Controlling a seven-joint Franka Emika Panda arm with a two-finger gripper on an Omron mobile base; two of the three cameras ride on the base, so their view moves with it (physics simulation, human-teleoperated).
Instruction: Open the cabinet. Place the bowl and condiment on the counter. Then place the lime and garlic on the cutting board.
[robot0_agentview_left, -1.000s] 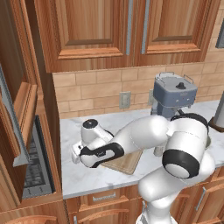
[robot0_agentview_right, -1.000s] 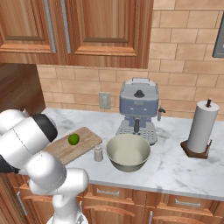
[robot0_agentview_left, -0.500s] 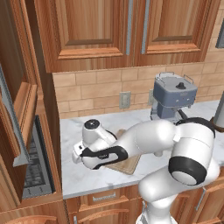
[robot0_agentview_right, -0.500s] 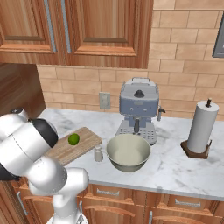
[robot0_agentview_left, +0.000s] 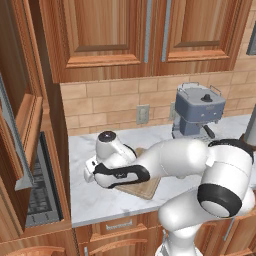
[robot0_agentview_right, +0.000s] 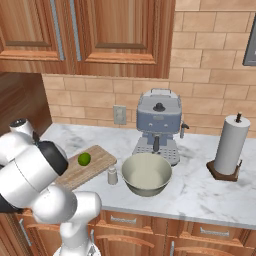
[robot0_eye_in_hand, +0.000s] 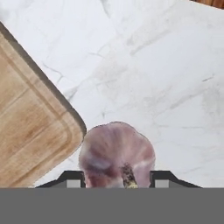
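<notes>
The pincer (robot0_eye_in_hand: 117, 178) is closed around the garlic (robot0_eye_in_hand: 117, 154), its two dark tips showing at either side of the pinkish bulb. In the hand view the bulb hangs over bare white worktop (robot0_eye_in_hand: 166, 74), just beside the rounded corner of the cutting board (robot0_eye_in_hand: 30, 127) and not over it.

From the left base view the hand (robot0_agentview_left: 107, 162) sits low over the worktop at the board's left end, with the white arm stretched across the board (robot0_agentview_left: 146, 187) and covering most of it.

From the right base view the lime (robot0_agentview_right: 84, 159) lies on the cutting board. The condiment (robot0_agentview_right: 112, 175) stands on the worktop just off the board's right edge, and the bowl (robot0_agentview_right: 146, 173) rests close beside it, in front of the coffee machine (robot0_agentview_right: 158, 127). A paper-towel roll (robot0_agentview_right: 230, 145) stands well apart to the right.

To the left of the hand the marble is bare up to the tall wooden side panel (robot0_agentview_left: 52, 125). The cabinet (robot0_agentview_left: 17, 125) door stands swung open there, its grey bar handle facing out. No writing can be read on anything.
</notes>
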